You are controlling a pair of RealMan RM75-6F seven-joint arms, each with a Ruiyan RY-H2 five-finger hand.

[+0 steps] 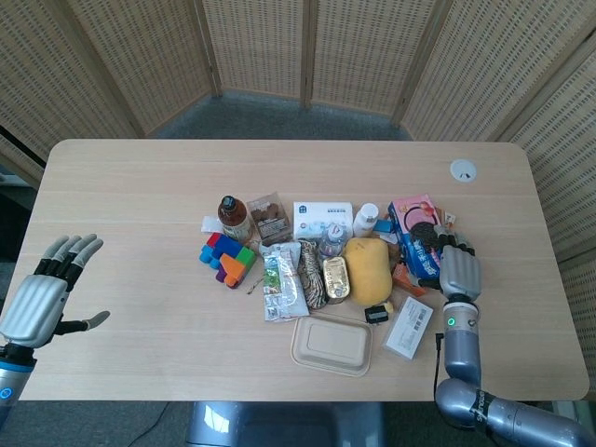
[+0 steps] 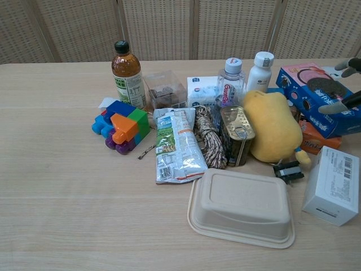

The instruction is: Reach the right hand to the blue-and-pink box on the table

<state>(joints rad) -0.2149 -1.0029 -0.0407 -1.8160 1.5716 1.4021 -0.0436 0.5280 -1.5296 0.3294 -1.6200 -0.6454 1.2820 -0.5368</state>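
I am watching my right hand (image 1: 459, 273) held low beside the right side of the blue-and-pink box (image 1: 415, 233), pointing nearly level, its fingertips at the box's right edge in the head view. In the chest view only its fingertips (image 2: 333, 106) are showing at the right edge, spread by the box (image 2: 307, 90) — whether the hand is actually gripping or only touching, I cannot tell. The box is sitting at the right end of the cluster on the table (image 1: 130, 186), tilted, with a dark cookie printed on its top. An orange packet (image 2: 316, 137) is poking out from under its near edge.

My left hand (image 1: 42, 291) is hovering at the table's left edge, well apart from everything, fingers spread and holding nothing.

Just left of the box a yellow plush toy (image 1: 367, 268) is lying, with a small white bottle (image 1: 366, 219) behind it and a clear water bottle (image 2: 230, 83) beside that. A tin can (image 2: 236, 135) is leaning against the toy, next to a coil of rope (image 2: 208, 138) and a green-and-white snack bag (image 2: 177, 147). A beige lidded tray (image 1: 331, 345) is sitting nearest me, with a white carton (image 1: 409, 327) to its right and a black clip (image 2: 288, 171) between them. Further left — a brown tea bottle (image 1: 232, 216), a clear plastic box (image 2: 164, 89), a white tissue pack (image 1: 322, 220) and a pile of coloured building blocks (image 1: 227, 258).
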